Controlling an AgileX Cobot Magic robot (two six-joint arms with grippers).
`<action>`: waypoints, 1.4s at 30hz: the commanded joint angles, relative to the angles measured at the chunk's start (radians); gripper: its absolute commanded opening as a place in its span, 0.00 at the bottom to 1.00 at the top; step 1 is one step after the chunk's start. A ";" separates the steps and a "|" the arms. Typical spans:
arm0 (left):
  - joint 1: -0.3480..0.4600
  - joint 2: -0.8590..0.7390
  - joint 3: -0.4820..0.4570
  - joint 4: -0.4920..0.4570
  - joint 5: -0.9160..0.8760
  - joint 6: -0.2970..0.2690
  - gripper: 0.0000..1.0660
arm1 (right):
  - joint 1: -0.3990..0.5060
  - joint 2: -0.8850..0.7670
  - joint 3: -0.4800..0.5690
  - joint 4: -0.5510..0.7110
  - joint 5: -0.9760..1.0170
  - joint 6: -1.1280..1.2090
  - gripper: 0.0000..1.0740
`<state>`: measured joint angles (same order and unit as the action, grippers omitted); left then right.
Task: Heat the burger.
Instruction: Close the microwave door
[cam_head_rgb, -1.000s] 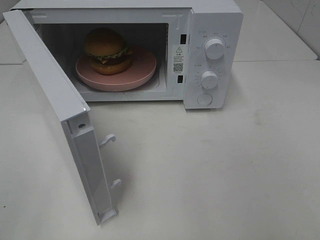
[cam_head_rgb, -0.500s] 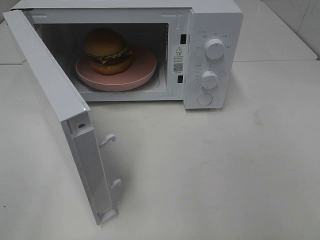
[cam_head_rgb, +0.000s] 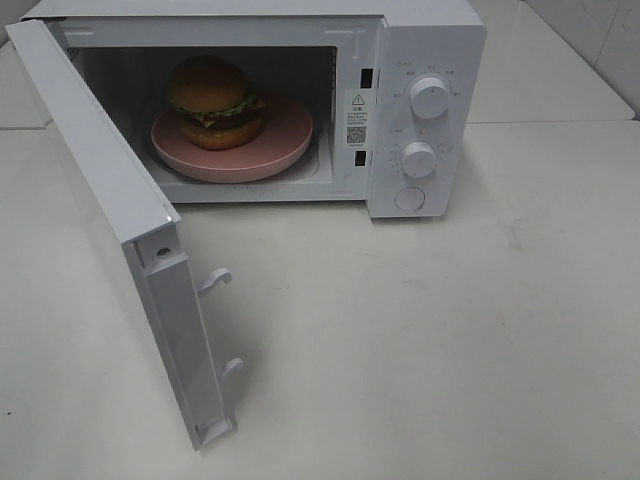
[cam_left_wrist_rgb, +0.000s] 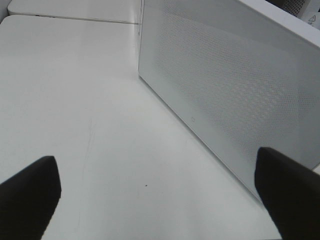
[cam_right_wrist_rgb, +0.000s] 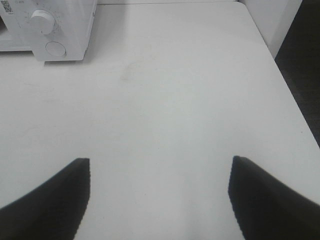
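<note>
The burger (cam_head_rgb: 215, 102) sits on a pink plate (cam_head_rgb: 285, 140) inside the white microwave (cam_head_rgb: 425, 40), whose door (cam_head_rgb: 110, 200) hangs wide open toward the front left. Neither arm shows in the exterior high view. In the left wrist view my left gripper (cam_left_wrist_rgb: 155, 200) is open over bare table, close to the outer face of the microwave door (cam_left_wrist_rgb: 235, 95). In the right wrist view my right gripper (cam_right_wrist_rgb: 157, 200) is open with nothing between its fingers, well back from the microwave's control panel (cam_right_wrist_rgb: 52, 30).
Two knobs (cam_head_rgb: 428, 97) and a round button (cam_head_rgb: 409, 198) sit on the panel right of the cavity. Door latch hooks (cam_head_rgb: 215, 280) stick out from the door's inner edge. The table edge (cam_right_wrist_rgb: 290, 90) runs along one side in the right wrist view.
</note>
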<state>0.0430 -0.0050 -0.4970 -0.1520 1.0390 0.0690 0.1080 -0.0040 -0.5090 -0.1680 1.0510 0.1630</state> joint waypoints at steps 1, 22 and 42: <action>0.000 -0.018 0.002 -0.009 -0.004 -0.005 0.92 | -0.007 -0.027 0.000 0.001 -0.011 -0.003 0.70; 0.000 0.176 -0.039 -0.021 -0.190 -0.028 0.51 | -0.007 -0.027 0.000 0.001 -0.011 -0.003 0.70; 0.000 0.634 0.184 -0.046 -1.065 0.065 0.00 | -0.007 -0.027 0.000 0.001 -0.011 -0.003 0.70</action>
<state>0.0430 0.6030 -0.3560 -0.1900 0.1310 0.1320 0.1080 -0.0040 -0.5090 -0.1680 1.0460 0.1630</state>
